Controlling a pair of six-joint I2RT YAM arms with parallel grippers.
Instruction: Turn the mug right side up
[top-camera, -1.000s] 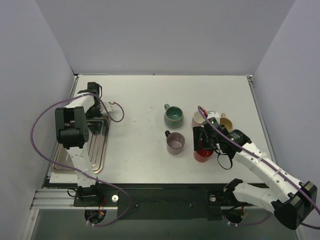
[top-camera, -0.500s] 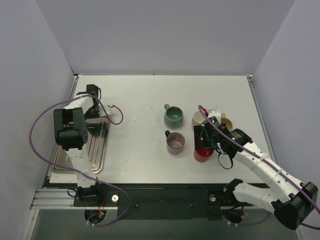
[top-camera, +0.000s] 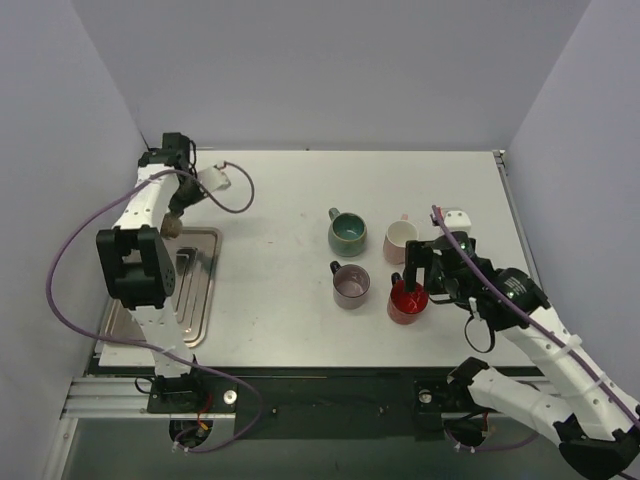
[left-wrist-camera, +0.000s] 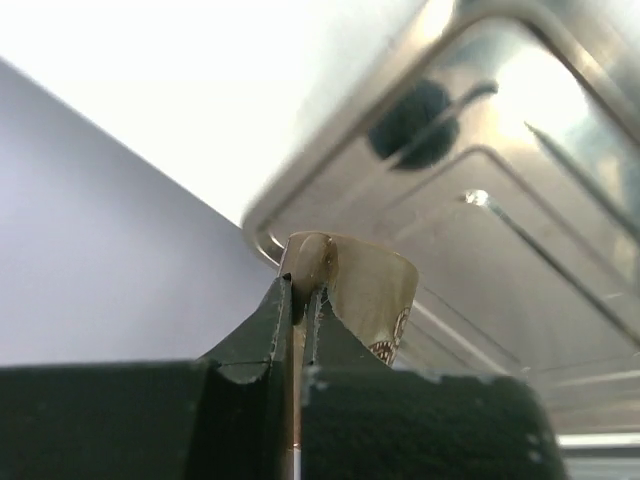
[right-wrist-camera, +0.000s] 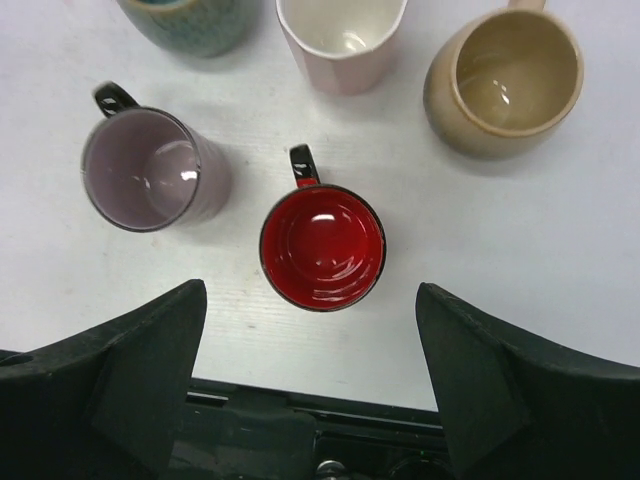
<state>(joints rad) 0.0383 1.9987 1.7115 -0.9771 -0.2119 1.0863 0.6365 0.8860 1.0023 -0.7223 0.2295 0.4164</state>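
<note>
A tan mug (left-wrist-camera: 372, 292) with a small dark pattern hangs above the far corner of the metal tray (left-wrist-camera: 520, 180). My left gripper (left-wrist-camera: 300, 296) is shut on its handle. From above, that mug (top-camera: 172, 227) is a small brown shape under the left gripper (top-camera: 176, 212), at the tray's (top-camera: 190, 295) far edge. I cannot tell which way its mouth points. My right gripper (right-wrist-camera: 310, 300) stands open above and just nearer than the upright red mug (right-wrist-camera: 322, 247), touching nothing.
Around the red mug (top-camera: 405, 300) stand upright mugs: lilac (top-camera: 350, 286), green (top-camera: 347, 232) and pink-white (top-camera: 400, 238). The right wrist view also shows a tan mug (right-wrist-camera: 505, 80) to the far right. A purple cable loops beside the left arm.
The left gripper closed on the tan mug's handle and lifted it from the tray toward the far edge. The right arm rose, staying near the red mug.
</note>
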